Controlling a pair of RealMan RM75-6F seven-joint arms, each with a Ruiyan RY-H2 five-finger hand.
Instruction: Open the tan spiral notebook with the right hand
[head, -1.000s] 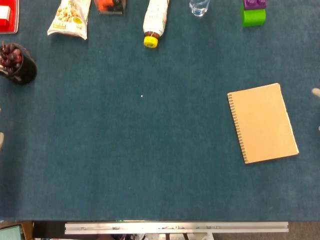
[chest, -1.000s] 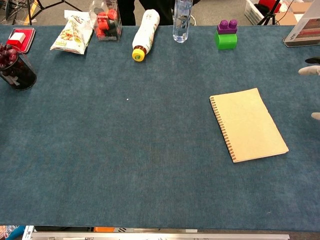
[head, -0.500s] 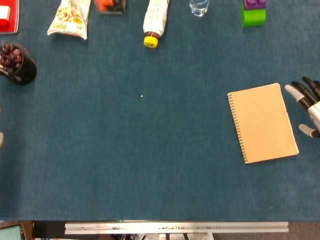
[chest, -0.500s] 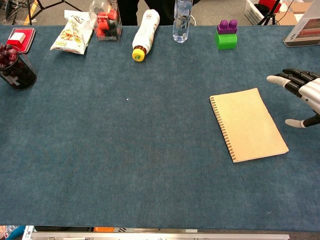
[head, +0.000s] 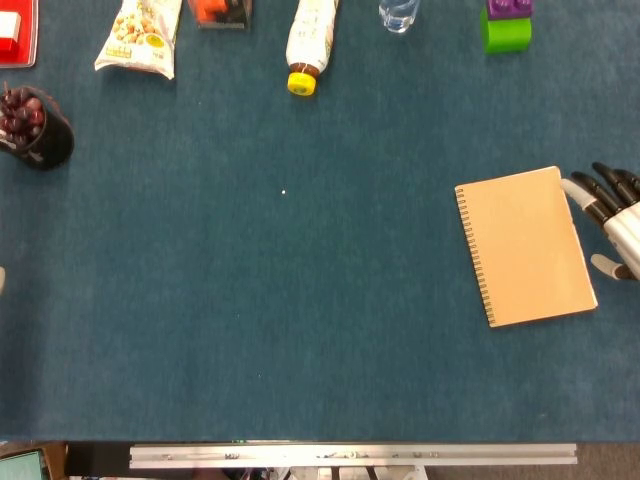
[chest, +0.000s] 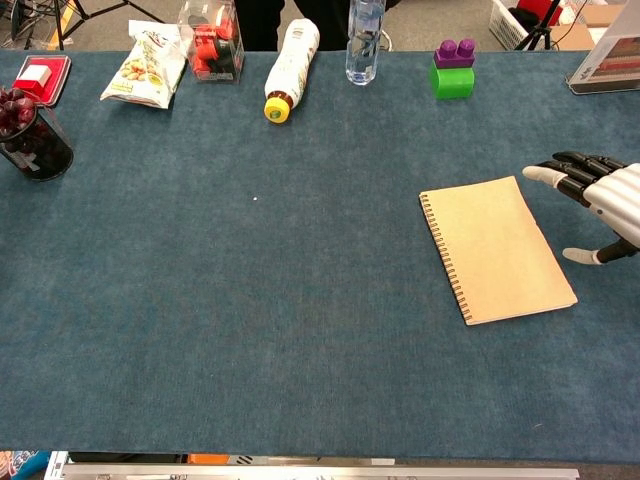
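Head view showed the tan spiral notebook (head: 525, 246) lying closed and flat on the blue table (head: 300, 320), toward its right side, with the spiral binding along the left edge and the free edge facing your right hand (head: 612, 216). That hand sat just beside the free edge, fingers spread and holding nothing, apparently not touching the cover. To open it well, you would probably have done best to slip fingertips under the cover alone at the free edge (not the whole block of pages) and swing it leftward over the spiral, gently enough that the notebook did not slide on the cloth. Whether the fingertips hovered or rested on the table could not be judged. The right hand was cut off by the frame edge in both views, and your left hand could not be made out in either.
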